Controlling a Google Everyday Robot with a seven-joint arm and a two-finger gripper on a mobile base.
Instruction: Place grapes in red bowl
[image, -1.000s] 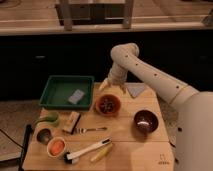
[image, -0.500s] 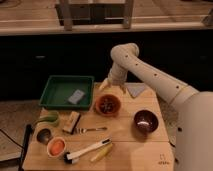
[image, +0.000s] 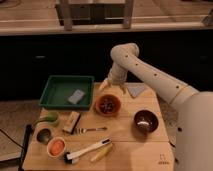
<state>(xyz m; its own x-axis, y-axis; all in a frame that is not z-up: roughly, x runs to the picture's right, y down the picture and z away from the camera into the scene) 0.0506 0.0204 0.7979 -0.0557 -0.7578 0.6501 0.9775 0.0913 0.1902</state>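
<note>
The red bowl (image: 107, 105) sits on the wooden table's middle, just right of the green tray. The grapes (image: 106, 103), a dark lumpy bunch, lie inside it. My gripper (image: 112, 87) hangs just above the bowl's far rim at the end of the white arm. Its fingers are spread apart and hold nothing.
A green tray (image: 56, 95) with a grey sponge (image: 76, 96) stands at the left. A dark maroon bowl (image: 146, 120) is at the right, and a grey cloth (image: 136, 90) behind it. A fork (image: 90, 130), a white-handled brush (image: 87, 150), a wooden block (image: 72, 121), a metal cup (image: 44, 135) and a small pale bowl with orange contents (image: 56, 147) lie at the front left.
</note>
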